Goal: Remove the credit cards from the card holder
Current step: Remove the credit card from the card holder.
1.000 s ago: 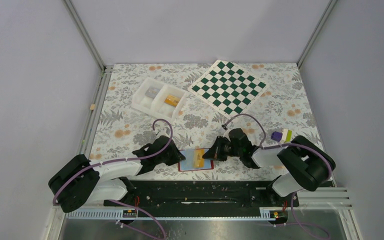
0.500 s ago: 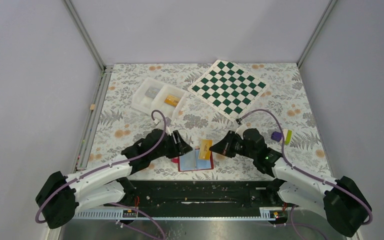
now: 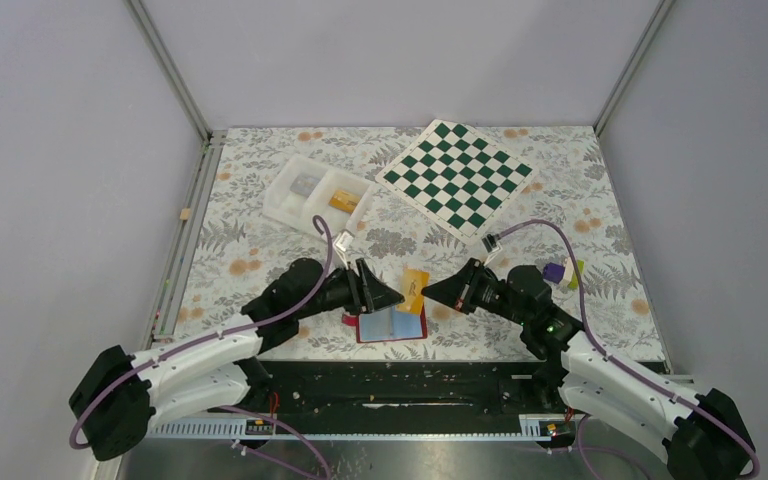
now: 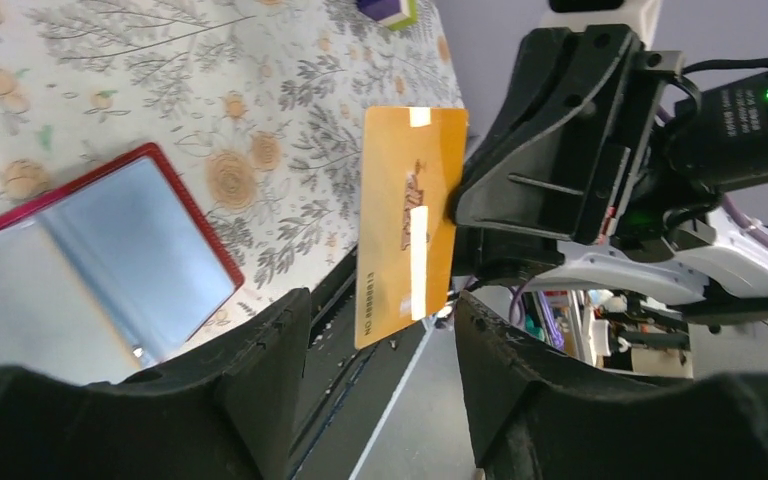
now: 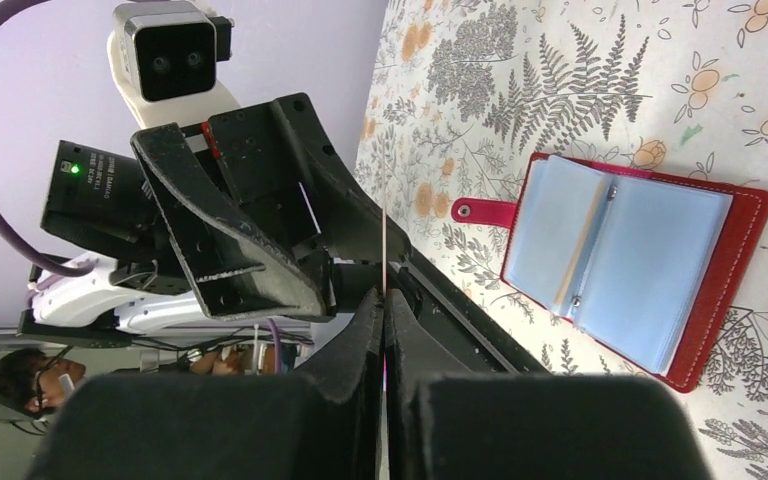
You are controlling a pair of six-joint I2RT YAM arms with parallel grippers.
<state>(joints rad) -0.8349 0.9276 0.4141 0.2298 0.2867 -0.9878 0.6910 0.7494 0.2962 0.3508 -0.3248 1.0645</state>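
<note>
Slipping is my worry: the right gripper [image 3: 430, 292] pinches the card [image 3: 415, 289] by one long edge only, up in the air. Agree?

Yes. Its fingers [image 5: 290, 420] are closed tight on that edge, and the rest of the card hangs free. A jolt could swivel it or shake it loose, I think.

Where would it land?

Likely on the wallet [image 3: 393, 325], which lies open and flat at the middle of the near edge of the table [image 3: 600, 190], near the card and lower down. Or it could go off that edge.

And the left gripper [image 3: 385, 295]?

About half open, holding nothing and touching nothing. It points at the card from the left, near it, with a gap between.

If it means to take the card?

Then timing is the danger. If the right lets go before the left has closed, the card falls. The card is thin too, so the fingers could close beside it.

Anything left in the wallet?

I see only pale blue sleeves [image 5: 560, 230], no orange. A pocket may hide one; I cannot tell.
</note>
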